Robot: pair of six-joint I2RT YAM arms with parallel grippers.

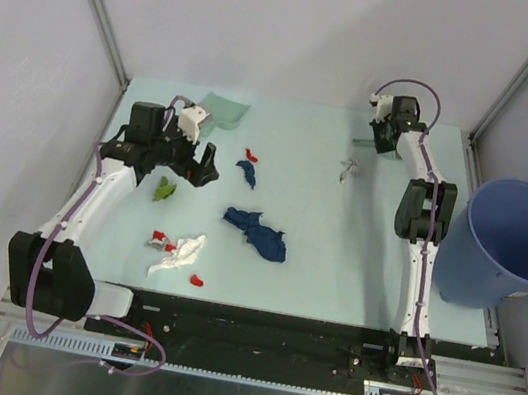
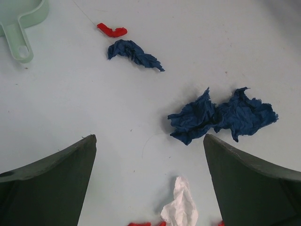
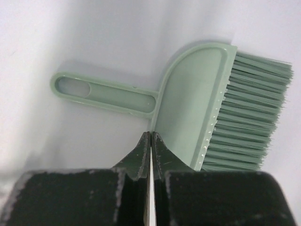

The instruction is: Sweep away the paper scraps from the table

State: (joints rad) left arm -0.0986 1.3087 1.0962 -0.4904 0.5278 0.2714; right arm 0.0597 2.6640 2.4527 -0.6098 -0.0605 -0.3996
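Grey walls enclose the table (image 1: 344, 262), a pale mint-green top with a black and metal rail (image 1: 251, 332) along its near edge. The paper scraps (image 1: 182, 253) are scattered over the left and middle of the table. A large dark blue wad (image 2: 221, 117) lies near the centre. A smaller blue wad (image 1: 247, 172) lies beyond it, with a red piece (image 1: 250, 155) just beside. A white crumple (image 2: 181, 207) lies toward the near edge, with red bits (image 1: 159, 238) close by. A green scrap (image 1: 164, 190) is found at the left, and a grey scrap (image 1: 350, 169) lies apart toward the right. The dustpan (image 1: 226, 110) is placed at the far left of the table. A blue bin (image 1: 515, 245) is positioned off the right edge.

The left gripper (image 2: 149, 141) is held above the scraps with its fingers spread wide; nothing is held. The right gripper (image 3: 151, 136) is closed, its fingers pressed together with nothing between them. A brush (image 3: 197, 103) lies flat below it; contact with the brush cannot be determined.
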